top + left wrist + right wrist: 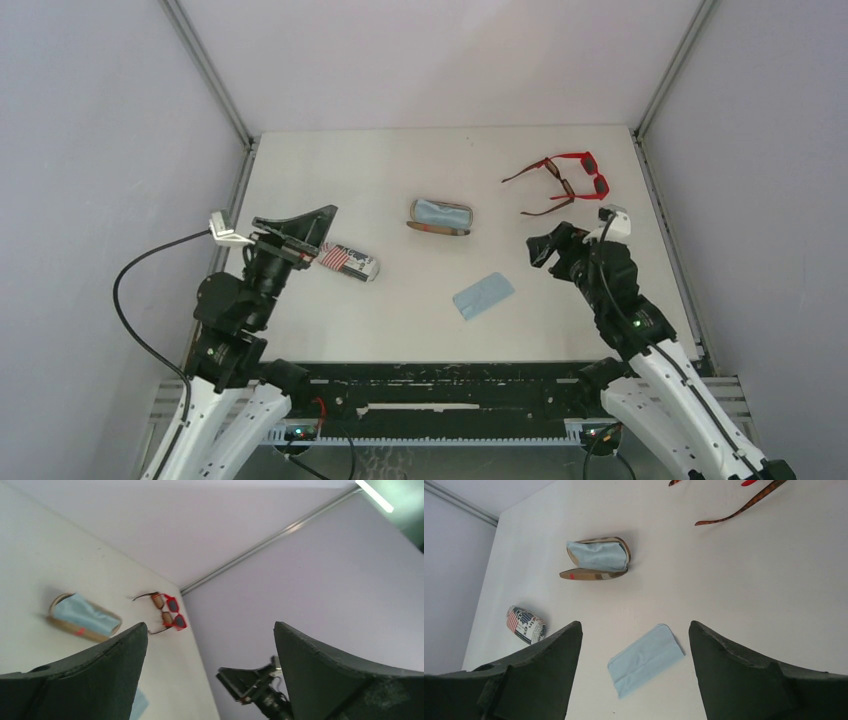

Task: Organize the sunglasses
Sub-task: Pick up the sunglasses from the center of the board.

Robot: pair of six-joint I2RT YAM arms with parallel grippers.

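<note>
sunglasses [588, 162]: seem light, thin, fragile | hold: frame bridge, not temples | left gripper [210, 625]: wide, empty | right gripper [635, 623]: wide, empty

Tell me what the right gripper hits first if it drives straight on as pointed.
Most likely bare table just past the light blue cloth: in the wrist view the right gripper aims there, short of the open brown case. Depth is unclear; a flatter path might reach the case.
</note>
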